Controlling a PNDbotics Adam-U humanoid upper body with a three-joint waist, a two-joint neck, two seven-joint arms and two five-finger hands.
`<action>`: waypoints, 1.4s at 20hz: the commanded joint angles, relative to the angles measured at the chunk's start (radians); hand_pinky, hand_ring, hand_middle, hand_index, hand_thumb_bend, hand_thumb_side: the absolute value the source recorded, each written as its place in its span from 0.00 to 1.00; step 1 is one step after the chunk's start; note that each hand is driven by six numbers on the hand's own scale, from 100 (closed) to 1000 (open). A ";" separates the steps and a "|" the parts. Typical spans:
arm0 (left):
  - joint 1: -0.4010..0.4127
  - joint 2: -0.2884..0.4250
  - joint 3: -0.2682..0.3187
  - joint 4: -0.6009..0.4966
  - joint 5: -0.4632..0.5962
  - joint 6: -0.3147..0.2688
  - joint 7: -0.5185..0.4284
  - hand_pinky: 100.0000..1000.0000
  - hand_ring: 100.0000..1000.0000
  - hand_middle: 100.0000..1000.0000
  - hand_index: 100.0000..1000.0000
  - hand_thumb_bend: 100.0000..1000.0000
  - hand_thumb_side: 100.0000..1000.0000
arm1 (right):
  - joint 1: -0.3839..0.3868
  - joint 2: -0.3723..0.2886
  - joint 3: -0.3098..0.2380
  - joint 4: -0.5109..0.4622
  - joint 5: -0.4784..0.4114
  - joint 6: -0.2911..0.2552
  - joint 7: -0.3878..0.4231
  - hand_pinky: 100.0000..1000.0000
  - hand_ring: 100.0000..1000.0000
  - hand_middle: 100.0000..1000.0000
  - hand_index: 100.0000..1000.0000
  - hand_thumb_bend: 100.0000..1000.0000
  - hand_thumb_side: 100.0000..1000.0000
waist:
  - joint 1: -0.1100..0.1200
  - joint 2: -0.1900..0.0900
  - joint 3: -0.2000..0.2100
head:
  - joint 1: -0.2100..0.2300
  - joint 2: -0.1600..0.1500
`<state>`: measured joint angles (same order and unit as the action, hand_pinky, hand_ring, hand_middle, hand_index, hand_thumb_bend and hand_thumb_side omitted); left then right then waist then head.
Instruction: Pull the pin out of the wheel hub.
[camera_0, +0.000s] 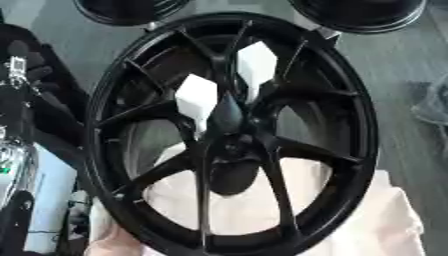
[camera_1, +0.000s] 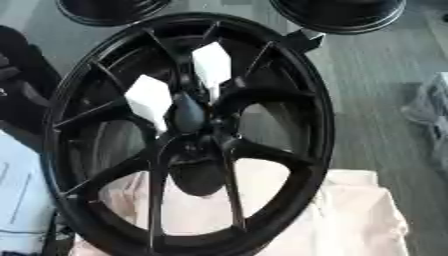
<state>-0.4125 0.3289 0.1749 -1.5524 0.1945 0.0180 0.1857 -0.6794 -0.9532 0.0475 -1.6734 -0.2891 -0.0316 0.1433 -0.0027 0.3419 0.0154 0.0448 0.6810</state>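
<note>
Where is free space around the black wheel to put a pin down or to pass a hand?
Bare grey floor lies right of the black wheel, up to a pale bundle. The pale cloth at lower right is also bare. The left side is crowded with dark equipment; two dark round objects close the top.

A grey floor (camera_1: 376, 80) carries everything. A pale pink cloth (camera_0: 385, 220) lies on it at six o'clock, under the black wheel (camera_0: 350, 100). Two more dark rims rest at eleven o'clock (camera_0: 131, 10) and one o'clock (camera_0: 359, 15).
</note>
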 joint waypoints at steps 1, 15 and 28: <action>-0.004 0.036 -0.001 -0.016 -0.003 0.001 -0.006 0.59 0.69 0.65 0.66 0.25 0.67 | -0.062 -0.087 0.023 0.007 0.033 0.001 0.068 0.85 0.74 0.71 0.81 0.00 0.53 | -0.004 -0.029 0.002 | -0.004 0.005; 0.004 0.046 -0.009 -0.012 -0.008 0.004 -0.015 0.59 0.70 0.65 0.66 0.25 0.67 | -0.362 -0.056 0.206 0.226 0.328 -0.143 0.426 0.84 0.77 0.73 0.81 0.00 0.41 | -0.025 -0.040 0.006 | -0.020 0.020; 0.000 0.045 -0.008 -0.011 0.003 0.004 -0.002 0.59 0.71 0.66 0.67 0.25 0.67 | -0.401 -0.023 0.304 0.119 0.397 -0.210 0.691 0.85 0.80 0.77 0.85 0.00 0.62 | -0.027 -0.040 0.012 | -0.046 0.014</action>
<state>-0.4031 0.3435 0.1629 -1.5488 0.1939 0.0231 0.1780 -1.0601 -0.9600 0.3557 -1.5313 0.1019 -0.2388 0.8196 -0.0307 0.3308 0.0274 0.0034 0.7012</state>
